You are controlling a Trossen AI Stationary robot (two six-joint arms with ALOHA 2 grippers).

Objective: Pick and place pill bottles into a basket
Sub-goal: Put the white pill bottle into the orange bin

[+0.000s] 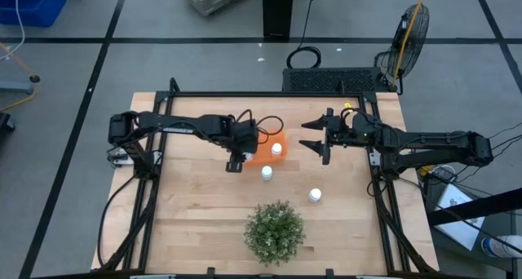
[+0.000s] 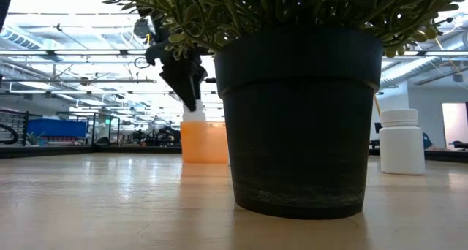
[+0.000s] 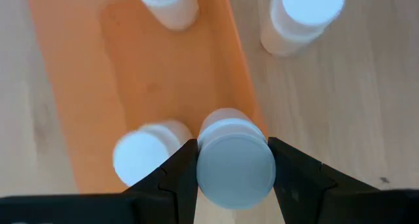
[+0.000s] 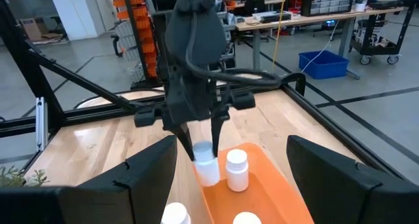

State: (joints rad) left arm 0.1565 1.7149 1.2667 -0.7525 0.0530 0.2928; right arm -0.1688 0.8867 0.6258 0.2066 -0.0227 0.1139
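Observation:
The orange basket (image 1: 263, 151) lies at the table's middle. My left gripper (image 1: 236, 160) is shut on a white pill bottle (image 3: 236, 168) over the basket's rim (image 3: 243, 99). It shows in the low view (image 2: 189, 85) above the basket (image 2: 205, 142). Two bottles stand upright in the basket (image 3: 145, 157) (image 3: 167, 4). One bottle stands on the table beside the basket (image 1: 267, 173) and another farther right (image 1: 315, 195). My right gripper (image 1: 321, 140) is open and empty, right of the basket. My left gripper pinches the bottle's top, at the white cap (image 3: 236, 145), between its two fingers (image 3: 180, 168). The fingers come from above, pointing down (image 4: 196, 135). The bottle hangs roughly upright below them (image 4: 207, 165), at the basket's rim; whether its bottom touches the basket I cannot tell.
A green bushy plant in a dark pot (image 1: 275, 230) stands near the table's front edge and fills the low view (image 2: 300, 111). A dark frame (image 1: 245, 94) runs around the table. Bare wood lies left of the basket.

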